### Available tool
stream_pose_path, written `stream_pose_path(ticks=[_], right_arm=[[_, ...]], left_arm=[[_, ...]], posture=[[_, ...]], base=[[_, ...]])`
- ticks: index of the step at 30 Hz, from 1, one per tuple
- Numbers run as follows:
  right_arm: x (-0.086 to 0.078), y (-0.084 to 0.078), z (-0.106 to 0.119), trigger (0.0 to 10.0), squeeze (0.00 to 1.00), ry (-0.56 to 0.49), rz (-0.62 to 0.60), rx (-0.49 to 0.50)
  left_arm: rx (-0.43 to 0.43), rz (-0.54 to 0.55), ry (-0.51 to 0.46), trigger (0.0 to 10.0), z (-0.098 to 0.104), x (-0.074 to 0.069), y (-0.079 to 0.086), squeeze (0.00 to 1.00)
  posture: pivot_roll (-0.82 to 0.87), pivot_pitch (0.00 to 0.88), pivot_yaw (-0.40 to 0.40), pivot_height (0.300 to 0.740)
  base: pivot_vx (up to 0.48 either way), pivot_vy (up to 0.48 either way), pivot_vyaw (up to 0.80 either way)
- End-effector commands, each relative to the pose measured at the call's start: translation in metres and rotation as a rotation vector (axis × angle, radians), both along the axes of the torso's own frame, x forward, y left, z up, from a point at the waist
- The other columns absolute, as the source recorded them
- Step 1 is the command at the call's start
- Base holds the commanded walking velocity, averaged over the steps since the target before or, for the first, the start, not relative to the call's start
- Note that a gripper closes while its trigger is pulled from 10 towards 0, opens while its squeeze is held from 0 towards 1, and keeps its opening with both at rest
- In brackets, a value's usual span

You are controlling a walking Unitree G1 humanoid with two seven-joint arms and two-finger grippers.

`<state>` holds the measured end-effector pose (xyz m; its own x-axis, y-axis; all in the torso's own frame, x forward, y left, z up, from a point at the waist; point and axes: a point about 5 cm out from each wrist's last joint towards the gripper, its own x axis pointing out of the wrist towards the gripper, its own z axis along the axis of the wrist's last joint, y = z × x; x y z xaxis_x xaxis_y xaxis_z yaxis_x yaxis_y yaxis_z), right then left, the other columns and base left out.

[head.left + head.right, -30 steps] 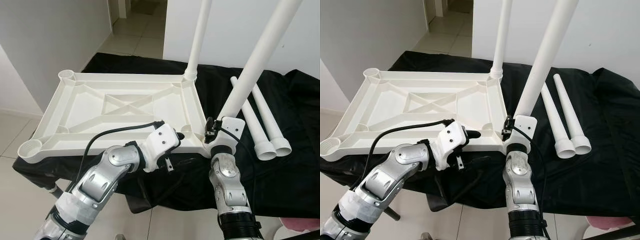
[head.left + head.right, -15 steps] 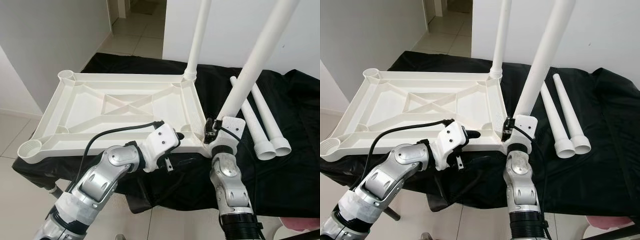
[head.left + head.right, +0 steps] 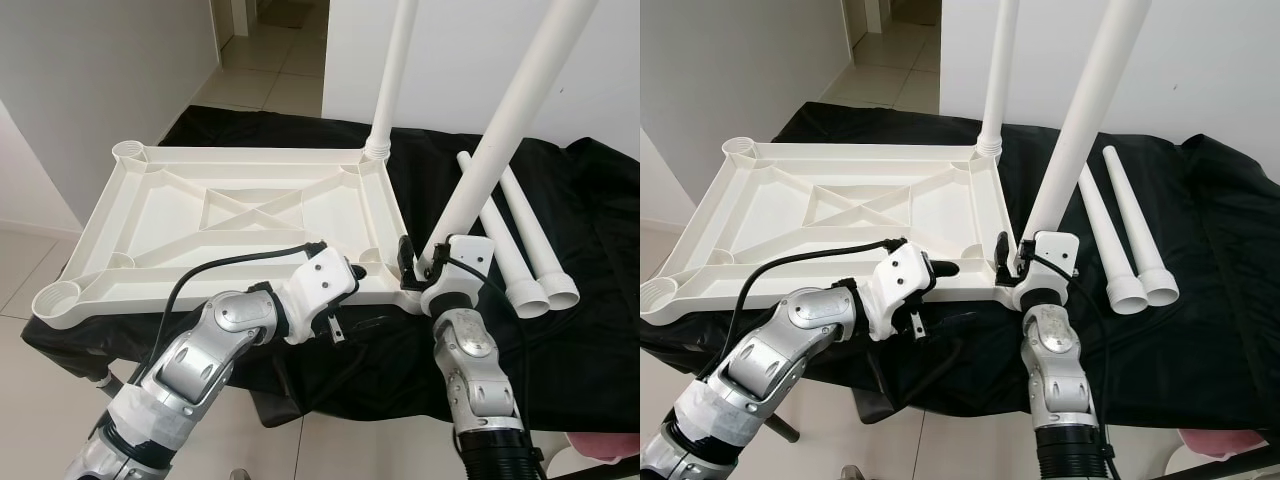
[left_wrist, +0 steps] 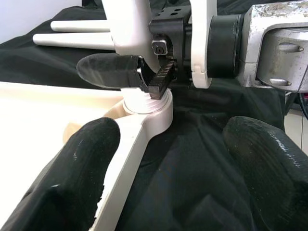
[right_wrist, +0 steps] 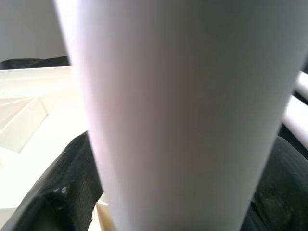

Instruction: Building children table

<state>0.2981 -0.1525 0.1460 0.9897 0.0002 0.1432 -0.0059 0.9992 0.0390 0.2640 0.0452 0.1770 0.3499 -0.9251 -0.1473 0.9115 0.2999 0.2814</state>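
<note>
A white table top [image 3: 170, 215] lies upside down on a black cloth. One white leg [image 3: 392, 80] stands upright in its far right corner. A second leg [image 3: 510, 110] leans to the right, its foot in the near right corner socket [image 4: 149, 113]. My right gripper [image 3: 425, 265] is open around that leg just above the socket, and the leg [image 5: 183, 110] runs between its fingers [image 5: 62, 192]. My left gripper [image 4: 168, 149] is open, nothing in it, at the top's near edge just left of that socket. Two loose legs [image 3: 520, 240] lie on the cloth at the right.
The black cloth [image 3: 580, 330] covers the whole support and hangs over its near edge. Empty sockets sit at the top's near left [image 3: 55, 298] and far left [image 3: 130, 150] corners. White walls flank a tiled doorway [image 3: 270, 60] behind. Something pink [image 3: 600, 450] is at the lower right.
My right forearm has swung a little to the right and its gripper has turned about the leg's foot. The left arm holds still.
</note>
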Motion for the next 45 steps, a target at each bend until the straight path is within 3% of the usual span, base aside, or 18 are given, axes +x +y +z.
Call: stream_pose_path(ticks=[1,10,13,21,22,23,24,26,35,36,37,38,39,45], right_arm=[[0.002,0.002,-0.004,10.0,0.0,0.003,0.053,-0.014],[0.007,-0.007,-0.004,10.0,0.0,-0.006,0.171,-0.051],[0.012,-0.013,-0.002,10.0,0.0,-0.009,0.306,-0.104],[0.016,-0.018,-0.004,10.0,0.0,0.006,0.404,-0.138],[0.016,-0.018,-0.007,3.7,0.0,0.014,0.412,-0.143],[0.016,-0.018,-0.007,3.7,0.0,0.014,0.412,-0.143],[0.016,-0.018,-0.01,0.3,0.0,0.022,0.425,-0.14],[0.016,-0.018,-0.011,0.0,0.0,0.021,0.436,-0.136],[0.012,-0.02,-0.017,0.0,0.0,0.042,0.472,-0.112],[0.012,-0.021,-0.018,1.3,0.0,0.045,0.473,-0.11],[0.012,-0.021,-0.018,1.3,0.0,0.045,0.473,-0.11],[0.012,-0.021,-0.018,8.0,0.0,0.047,0.469,-0.113],[0.012,-0.022,-0.018,10.0,0.0,0.045,0.468,-0.113],[0.014,-0.027,-0.016,10.0,0.0,0.045,0.386,-0.119]], left_arm=[[0.015,-0.026,-0.003,10.0,-0.001,0.001,-0.001,0.0],[0.014,-0.024,-0.015,10.0,0.002,0.006,-0.001,0.0],[0.021,-0.029,-0.024,10.0,0.004,0.01,0.0,0.0],[0.018,-0.04,-0.03,10.0,0.006,0.011,-0.002,0.0],[0.018,-0.042,-0.03,10.0,0.007,0.011,-0.002,0.0],[0.018,-0.042,-0.03,10.0,0.007,0.011,-0.002,0.0],[0.018,-0.043,-0.031,10.0,0.007,0.012,-0.002,0.0],[0.018,-0.043,-0.032,10.0,0.007,0.012,-0.002,0.0],[0.018,-0.036,-0.031,10.0,0.007,0.013,0.0,0.0],[0.017,-0.036,-0.03,10.0,0.007,0.012,0.0,0.0],[0.017,-0.036,-0.03,10.0,0.007,0.012,0.0,0.0],[0.016,-0.035,-0.029,10.0,0.006,0.012,0.0,0.0],[0.016,-0.036,-0.029,10.0,0.006,0.012,0.0,0.0],[0.014,-0.036,-0.028,10.0,0.006,0.013,0.0,0.0]], posture=[[-0.06,0.017,-0.002,0.74],[-0.06,0.009,0.016,0.74],[-0.07,0.008,0.039,0.74],[-0.08,0.007,0.048,0.74],[-0.08,0.008,0.05,0.74],[-0.08,0.008,0.05,0.74],[-0.08,0.01,0.051,0.74],[-0.08,0.01,0.051,0.74],[-0.08,0.025,0.046,0.74],[-0.08,0.026,0.044,0.74],[-0.08,0.026,0.044,0.74],[-0.08,0.026,0.044,0.74],[-0.08,0.027,0.043,0.74],[-0.08,0.03,0.043,0.74]], base=[[0.0,0.0,0.0],[0.0,0.0,0.0],[0.0,0.0,0.0],[0.0,0.0,0.0],[0.0,0.0,0.0],[0.0,0.0,0.0],[0.0,0.0,0.0],[0.0,0.0,0.0],[0.0,0.0,0.0],[0.0,0.0,0.0],[0.0,0.0,0.0],[0.0,0.0,0.0],[0.0,0.0,0.0],[0.0,0.0,0.0]])
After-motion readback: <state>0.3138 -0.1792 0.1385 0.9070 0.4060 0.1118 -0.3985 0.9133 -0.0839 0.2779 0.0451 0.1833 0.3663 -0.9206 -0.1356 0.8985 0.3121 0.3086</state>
